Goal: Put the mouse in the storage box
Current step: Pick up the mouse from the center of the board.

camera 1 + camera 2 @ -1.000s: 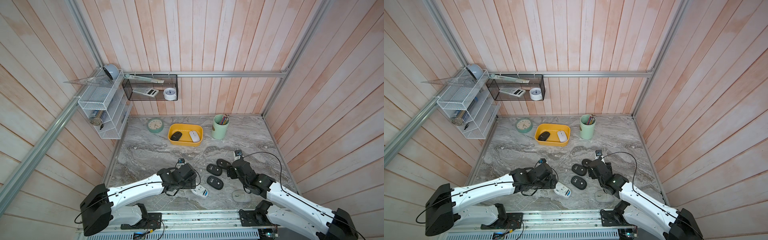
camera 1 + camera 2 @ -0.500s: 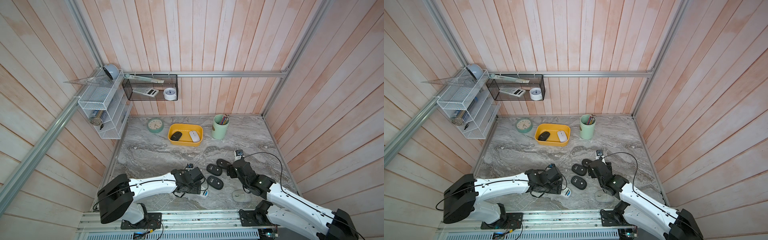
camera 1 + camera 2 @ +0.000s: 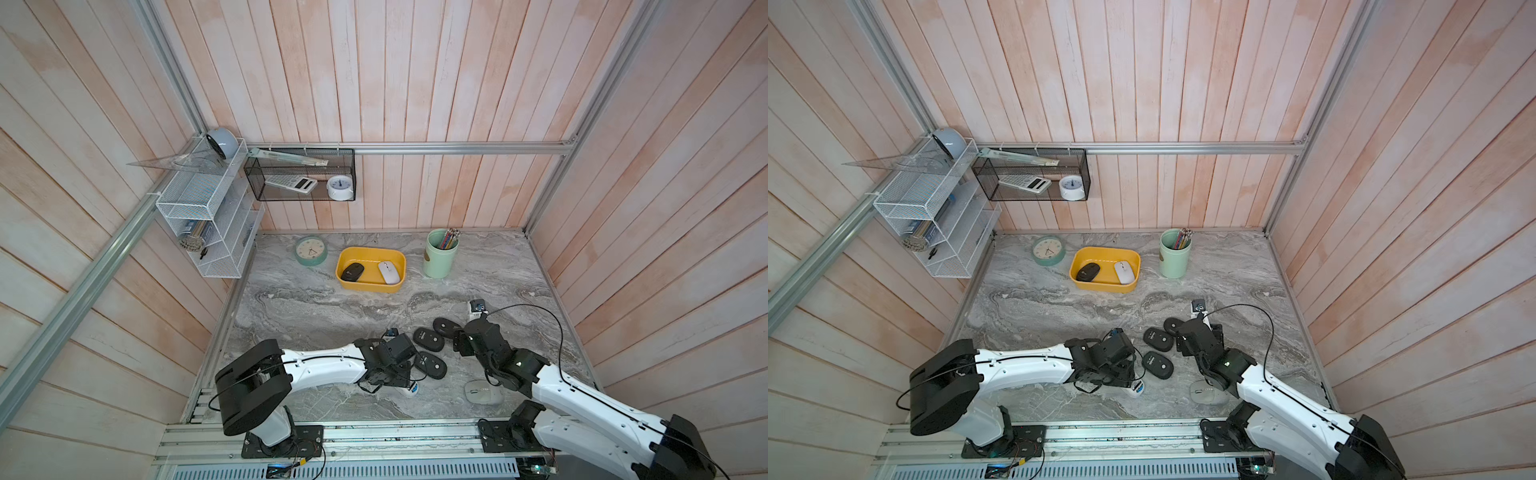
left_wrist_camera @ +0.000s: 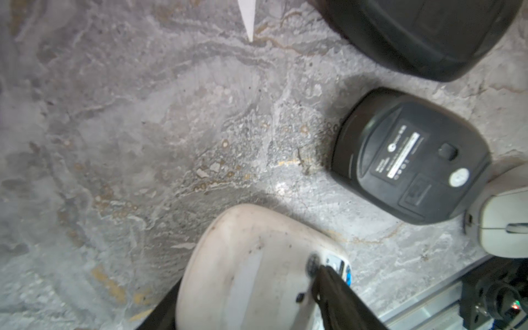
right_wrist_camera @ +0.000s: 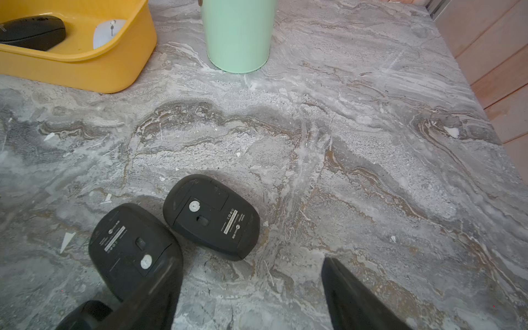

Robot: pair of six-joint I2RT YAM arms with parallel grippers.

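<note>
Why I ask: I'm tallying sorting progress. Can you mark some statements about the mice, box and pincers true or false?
The storage box holds one black mouse and one white mouse. True.
The loose black mice lie buttons up. False: their labelled undersides face up.
The pen cup lies tipped over. False: it stands upright with pencils inside.
The right pincer is open and empty. True.
</note>
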